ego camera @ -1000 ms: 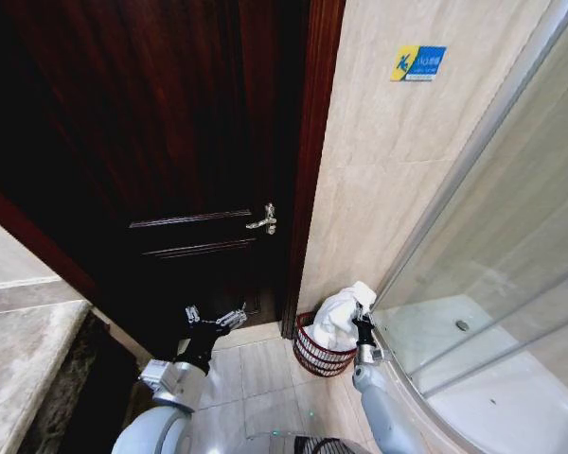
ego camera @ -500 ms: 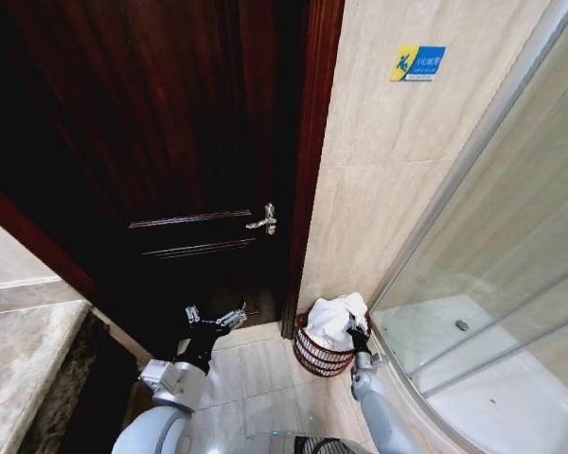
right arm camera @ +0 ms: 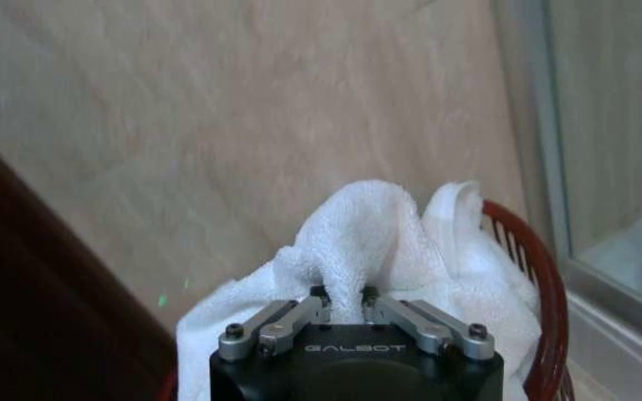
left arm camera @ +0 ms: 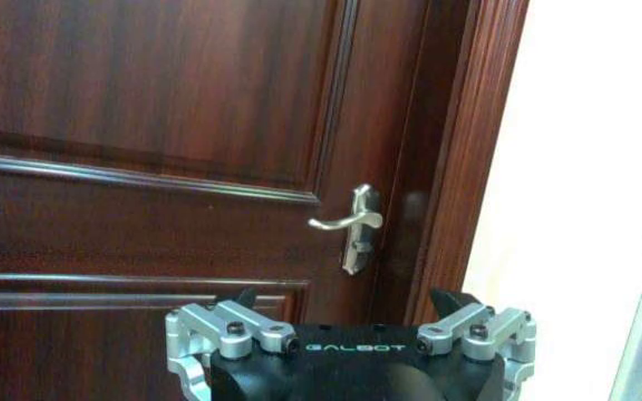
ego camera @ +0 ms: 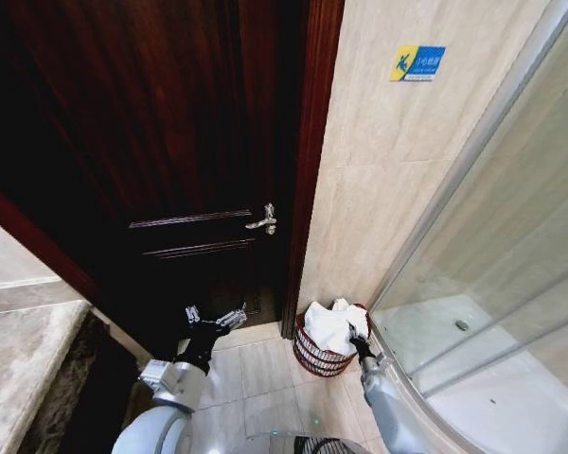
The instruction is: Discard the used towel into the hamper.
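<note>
The job looks nearly finished. The towel [ego camera: 329, 325] lies bunched in the hamper [ego camera: 319, 357], which stands on the floor in the corner between the dark door [ego camera: 161, 142] on the left and the shower glass [ego camera: 492, 274] on the right. Most of the cloth sits inside the red wire rim, though it heaps above the top. The right hand [ego camera: 359, 342] is at the hamper's right rim, clenched on a fold of the towel, as the right wrist view shows [right arm camera: 343, 294]. What seems left is to let go and draw the arm clear. The left hand [ego camera: 215, 318] hangs idle near the door, released, fingers spread. The hamper's base and inside are hidden by cloth, so how deep the towel sits is hard to judge.
</note>
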